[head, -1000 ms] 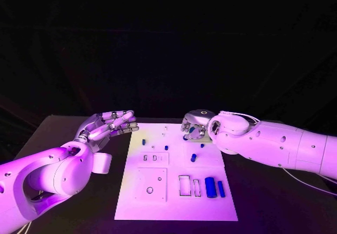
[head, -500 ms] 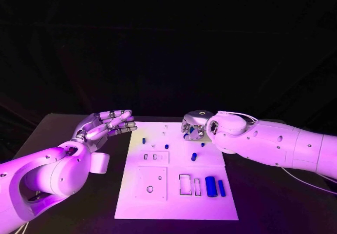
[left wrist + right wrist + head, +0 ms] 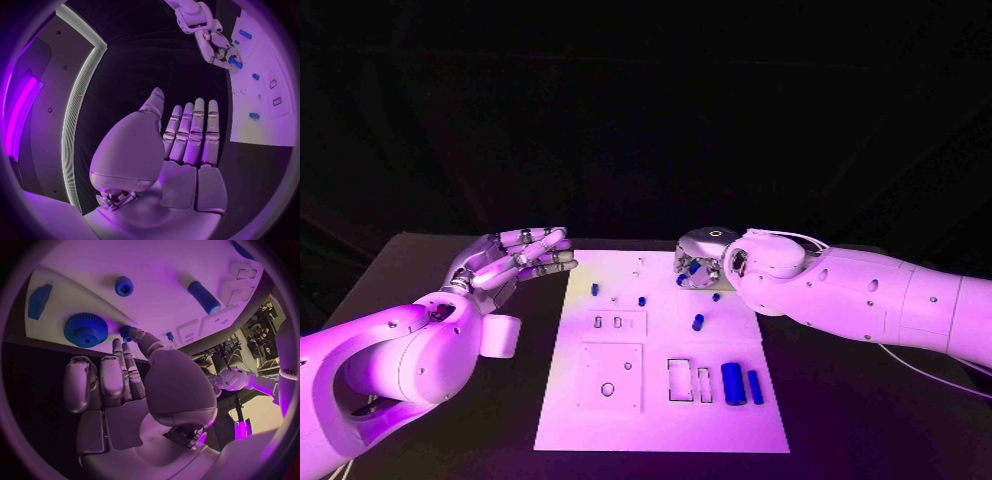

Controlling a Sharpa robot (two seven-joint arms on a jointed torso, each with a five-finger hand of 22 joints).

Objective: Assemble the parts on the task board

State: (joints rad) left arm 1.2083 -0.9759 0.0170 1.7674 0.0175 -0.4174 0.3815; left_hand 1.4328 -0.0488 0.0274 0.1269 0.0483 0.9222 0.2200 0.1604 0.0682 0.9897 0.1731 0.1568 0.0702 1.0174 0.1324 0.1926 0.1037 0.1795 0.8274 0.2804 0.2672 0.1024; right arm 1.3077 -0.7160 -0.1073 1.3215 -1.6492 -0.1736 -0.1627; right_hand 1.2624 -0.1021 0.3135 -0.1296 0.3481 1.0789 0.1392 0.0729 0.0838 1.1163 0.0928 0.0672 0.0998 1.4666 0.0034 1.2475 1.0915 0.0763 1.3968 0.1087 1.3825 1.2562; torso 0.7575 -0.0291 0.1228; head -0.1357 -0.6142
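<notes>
The task board [image 3: 661, 420] lies flat in the middle of the black table [image 3: 877, 420]. The left hand [image 3: 516, 258] floats off the board's left edge, at about ten o'clock from the board's middle. Its fingers [image 3: 197, 130] are stretched out straight, side by side, and hold nothing.

The right hand [image 3: 704, 258] is down over the far end of the board, at about one o'clock from its middle. Its fingers [image 3: 122, 362] are curled well in, and a fingertip touches a small blue peg [image 3: 126, 331] there. I cannot tell if the hand is really pinching the peg.

Just beside that peg sits a blue gear [image 3: 85, 330]. A round blue knob [image 3: 124, 286] and a long blue cylinder [image 3: 204, 297] rest on the board nearby. At about five o'clock lie two blue bars [image 3: 741, 384] side by side.
</notes>
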